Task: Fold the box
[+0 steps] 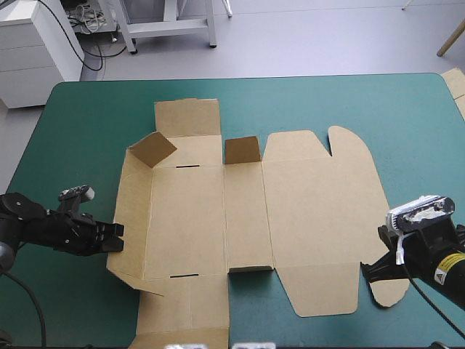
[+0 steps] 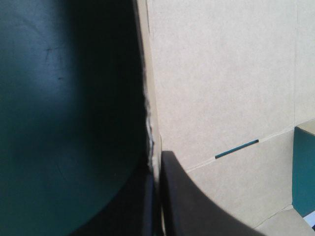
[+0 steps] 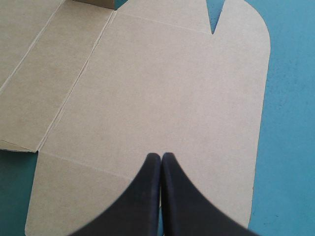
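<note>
The brown box [image 1: 247,218] lies as a cut sheet in the middle of the teal-green table, mostly flat. Two small flaps [image 1: 152,149] [image 1: 242,150] stand raised near its far side, and the left wall panel is tilted up a little. My left gripper [image 1: 116,238] sits at the sheet's left edge, shut on that edge; in the left wrist view the board [image 2: 221,88] runs out from between the black fingers [image 2: 156,167]. My right gripper [image 1: 372,270] is at the lid's near right corner. It is shut, with its tip [image 3: 161,156] over the lid panel [image 3: 162,88].
A pale sheet [image 1: 456,83] shows at the table's far right edge. A narrow slot [image 2: 236,149] is cut in the board ahead of the left gripper. The box's near flap reaches the table's front edge [image 1: 182,336].
</note>
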{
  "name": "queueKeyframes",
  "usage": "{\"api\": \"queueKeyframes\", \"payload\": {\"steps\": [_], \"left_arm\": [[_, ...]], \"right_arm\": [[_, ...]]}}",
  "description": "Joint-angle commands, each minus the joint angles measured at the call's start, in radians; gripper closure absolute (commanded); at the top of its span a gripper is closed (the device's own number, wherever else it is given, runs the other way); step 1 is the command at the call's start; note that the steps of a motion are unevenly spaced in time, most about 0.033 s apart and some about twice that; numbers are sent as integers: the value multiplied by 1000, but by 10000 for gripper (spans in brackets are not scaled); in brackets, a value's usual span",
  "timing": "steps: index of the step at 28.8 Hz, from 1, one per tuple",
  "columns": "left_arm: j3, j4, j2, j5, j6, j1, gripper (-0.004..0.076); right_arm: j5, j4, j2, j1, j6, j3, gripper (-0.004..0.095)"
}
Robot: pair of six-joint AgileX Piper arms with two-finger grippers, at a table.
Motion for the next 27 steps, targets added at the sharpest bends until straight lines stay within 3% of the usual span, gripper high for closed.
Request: {"api": "queueKeyframes", "payload": {"steps": [1, 3, 6, 8, 9, 10, 13, 15, 18, 27], "left_arm": [[-30, -39, -18, 43, 3, -6, 731], [-30, -41, -18, 50, 3, -6, 711], [-30, -41, -18, 50, 23, -6, 603], [-30, -41, -18, 50, 47, -6, 454], [-30, -47, -18, 50, 71, -6, 326], [-30, -47, -18, 42, 76, -6, 246], [-32, -52, -18, 16, -56, -6, 83], [-50, -38, -18, 20, -120, -6, 63], [-118, -23, -18, 69, -122, -6, 72], [-377, -27, -21, 64, -132, -6, 71]], "right_arm": [[-53, -7, 0, -3, -6, -24, 929], [-53, -7, 0, -3, -6, -24, 929], [-53, -7, 0, -3, -6, -24, 929], [-53, -7, 0, -3, -6, -24, 929], [-51, -7, 0, -3, -6, -24, 929], [-51, -7, 0, -3, -6, -24, 929], [-51, -7, 0, -3, -11, -24, 929], [-48, -7, 0, -3, -13, -24, 929], [-48, -7, 0, -3, -15, -24, 929], [-36, -7, 0, -3, -15, -24, 929]]}}
